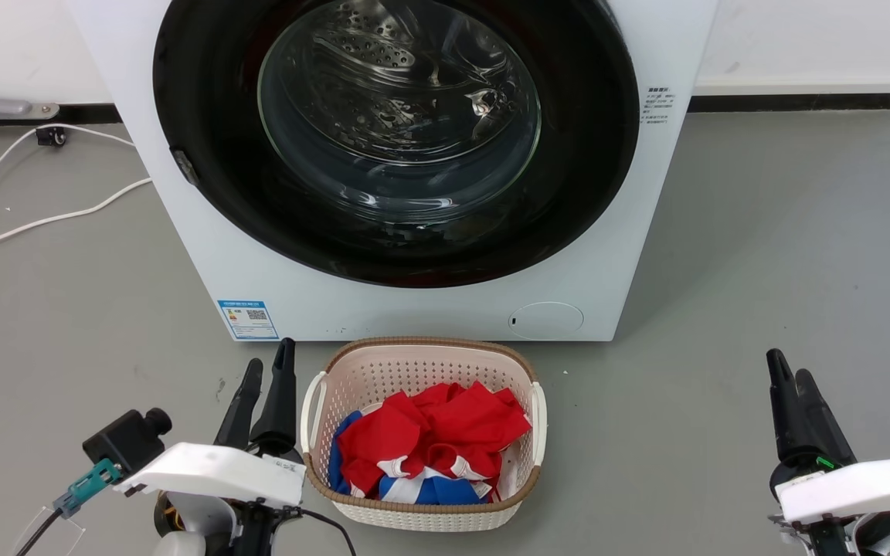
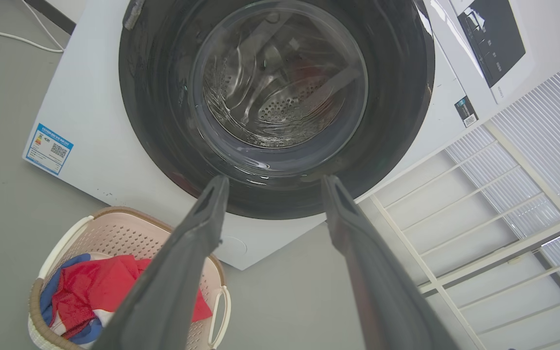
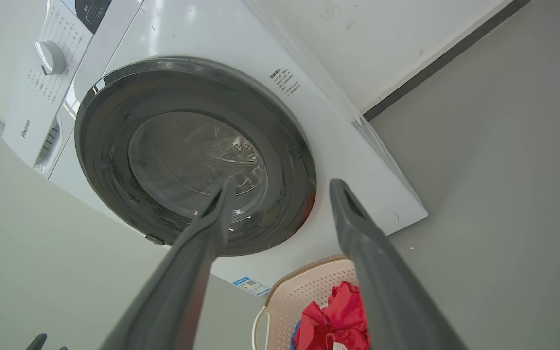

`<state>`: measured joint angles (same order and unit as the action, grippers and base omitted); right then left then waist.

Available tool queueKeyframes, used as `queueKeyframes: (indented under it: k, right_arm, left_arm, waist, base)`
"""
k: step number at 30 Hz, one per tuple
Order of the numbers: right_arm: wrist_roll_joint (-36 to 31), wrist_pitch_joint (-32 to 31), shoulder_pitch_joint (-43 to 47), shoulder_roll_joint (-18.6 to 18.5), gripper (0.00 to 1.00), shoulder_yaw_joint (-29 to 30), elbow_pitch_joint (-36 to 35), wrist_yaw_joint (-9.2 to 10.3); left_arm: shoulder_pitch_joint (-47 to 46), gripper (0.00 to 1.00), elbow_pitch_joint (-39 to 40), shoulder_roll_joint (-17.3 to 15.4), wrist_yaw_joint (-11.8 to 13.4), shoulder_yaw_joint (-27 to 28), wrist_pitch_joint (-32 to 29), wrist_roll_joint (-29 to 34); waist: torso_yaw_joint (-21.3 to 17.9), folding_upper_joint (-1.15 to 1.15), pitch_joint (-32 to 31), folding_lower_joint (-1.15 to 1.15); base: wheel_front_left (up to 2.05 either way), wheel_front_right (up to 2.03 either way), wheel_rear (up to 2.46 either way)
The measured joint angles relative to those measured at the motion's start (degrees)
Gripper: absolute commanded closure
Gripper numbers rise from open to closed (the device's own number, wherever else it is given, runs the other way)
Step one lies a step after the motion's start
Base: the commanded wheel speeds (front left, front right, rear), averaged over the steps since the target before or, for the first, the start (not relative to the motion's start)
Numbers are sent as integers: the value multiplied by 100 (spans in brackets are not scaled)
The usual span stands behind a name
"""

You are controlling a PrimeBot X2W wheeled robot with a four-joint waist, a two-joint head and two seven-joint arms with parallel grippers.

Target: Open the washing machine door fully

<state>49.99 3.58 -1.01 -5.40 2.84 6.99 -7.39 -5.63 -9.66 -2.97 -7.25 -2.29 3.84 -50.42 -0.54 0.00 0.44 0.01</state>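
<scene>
Here, nearest in, the left gripper [image 1: 269, 354] stands low with its two dark fingers [image 2: 202, 228] parted and nothing between them. The right gripper [image 1: 789, 364], well off to its right, is likewise spread and empty. Just beside the left gripper, on its right and between the two, a beige laundry basket [image 1: 422, 344] sits on the grey floor [image 1: 723, 309] with red and blue clothes [image 1: 429, 432] heaped in it. Beyond both sets of fingertips stands the white washing machine [image 1: 205, 255], with a blue label sticker [image 1: 248, 319] low on its front just ahead of the left gripper and a round filter cap [image 1: 545, 320] past the basket. Higher up, the washing machine door [image 1: 205, 116] lies shut against the front, well apart from either gripper — the steel drum [image 1: 383, 54] shows through its clear centre. Farther off, to the left of the left gripper, a white cable [image 1: 51, 220] trails over the floor.
</scene>
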Motion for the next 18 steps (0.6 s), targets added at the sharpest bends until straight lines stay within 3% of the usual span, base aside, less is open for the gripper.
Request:
queueKeyframes:
  k: [18]
  right_arm:
    - [-1786,-92,155,-5,0,-36,-401,0]
  left_arm:
    - [-142,0,-229,-125,279,-292,314,1595]
  waist:
    - [-32,0,1,0]
  base:
    - [0,0,0]
